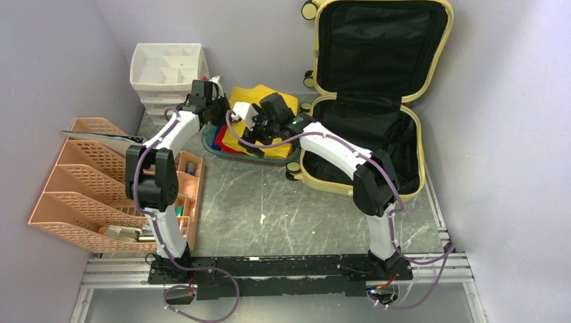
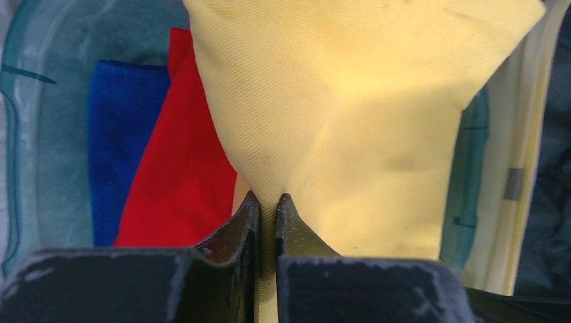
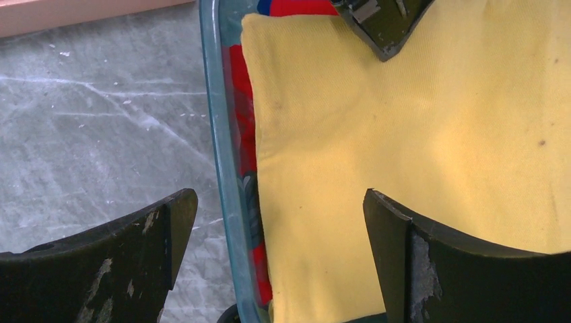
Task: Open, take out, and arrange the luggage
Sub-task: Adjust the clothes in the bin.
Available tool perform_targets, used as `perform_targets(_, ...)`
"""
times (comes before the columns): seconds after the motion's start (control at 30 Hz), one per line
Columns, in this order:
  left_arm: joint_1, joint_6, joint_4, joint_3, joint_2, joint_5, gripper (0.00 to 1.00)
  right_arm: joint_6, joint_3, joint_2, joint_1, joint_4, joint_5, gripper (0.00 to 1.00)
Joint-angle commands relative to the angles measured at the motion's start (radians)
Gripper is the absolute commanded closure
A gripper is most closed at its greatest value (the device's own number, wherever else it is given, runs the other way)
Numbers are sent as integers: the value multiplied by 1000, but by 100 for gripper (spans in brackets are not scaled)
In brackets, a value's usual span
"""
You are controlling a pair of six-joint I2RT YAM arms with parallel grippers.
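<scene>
Fingers (image 2: 237,229) of the left gripper (image 2: 268,200) are pinching tight on a yellow cloth (image 2: 350,101).
Right gripper (image 3: 279,202) is hovering wide open, gripping nothing, straddling the teal tray (image 3: 214,101) rim; a red cloth (image 2: 175,168) and a blue cloth (image 2: 114,134) are lying left of the yellow one. Luggage (image 1: 384,40) is lying open at far right, lid standing upright.

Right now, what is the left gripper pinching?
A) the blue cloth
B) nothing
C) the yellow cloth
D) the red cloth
C: the left wrist view shows the left gripper closed on a fold of the yellow cloth, while the red cloth and blue cloth lie beside it.
</scene>
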Motion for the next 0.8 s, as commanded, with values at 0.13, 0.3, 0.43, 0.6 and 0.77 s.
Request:
perform_targets(0.13, -3, -166, 132, 28, -3, 148, 95, 18, 15, 32, 82, 130, 164, 0)
perform_targets(0.3, -2, -188, 140, 33, 0, 159, 95, 71, -32, 57, 102, 226, 237, 0)
perform_targets(0.43, 0, -208, 151, 30, -1, 168, 95, 94, -43, 91, 128, 278, 283, 0)
perform_targets(0.6, 1, -234, 164, 20, -11, 178, 95, 137, -29, 130, 161, 341, 424, 0)
perform_targets(0.77, 2, -243, 172, 15, -14, 184, 95, 174, -17, 165, 179, 389, 529, 0)
